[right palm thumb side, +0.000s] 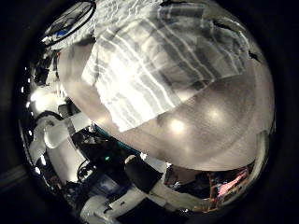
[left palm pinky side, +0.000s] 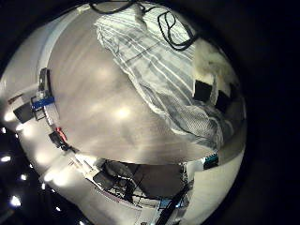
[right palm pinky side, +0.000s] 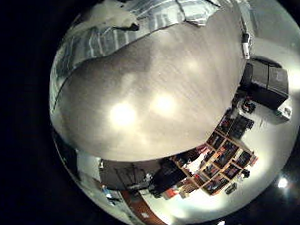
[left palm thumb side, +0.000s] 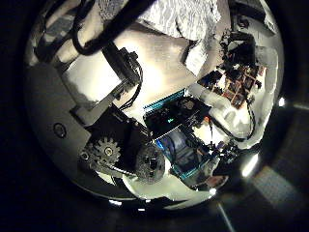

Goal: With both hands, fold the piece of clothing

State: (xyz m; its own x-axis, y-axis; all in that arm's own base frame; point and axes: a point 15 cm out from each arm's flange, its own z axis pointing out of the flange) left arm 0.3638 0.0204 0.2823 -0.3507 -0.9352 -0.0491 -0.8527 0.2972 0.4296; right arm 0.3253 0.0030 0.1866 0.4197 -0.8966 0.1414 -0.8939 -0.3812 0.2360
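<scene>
Left little finger side palm view: the garment (left palm pinky side: pixel 173 70) – a thin fabric with pale stripes – lies crumpled on the worktop (left palm pinky side: pixel 103 103). Parts of a robot hand (left palm pinky side: pixel 214 80) rest across its far portion; which one it is cannot be determined, nor can its grip.

Left thumb side palm view: the left robot hand (left palm thumb side: pixel 121 116) fills the left and lower left with its own body and geared parts. A strip of the garment (left palm thumb side: pixel 183 14) shows at the edge, beyond the fingers. Whether this robot hand is released or clenched cannot be told.

Right little finger side palm view: the garment (right palm pinky side: pixel 113 37) runs along one margin of the worktop (right palm pinky side: pixel 160 103), with a raised fold. None of the right robot hand's fingers shows here, so its state cannot be told.

Right thumb side palm view: the garment (right palm thumb side: pixel 159 61) spreads wide and close to the palm, one straight hem facing the bare worktop (right palm thumb side: pixel 196 121).

Handling judgement: the cloth appears light, soft and limp – it will sag and wrinkle when lifted. Take hold at the hem corners, one per robot hand, and keep it taut during the fold.
</scene>
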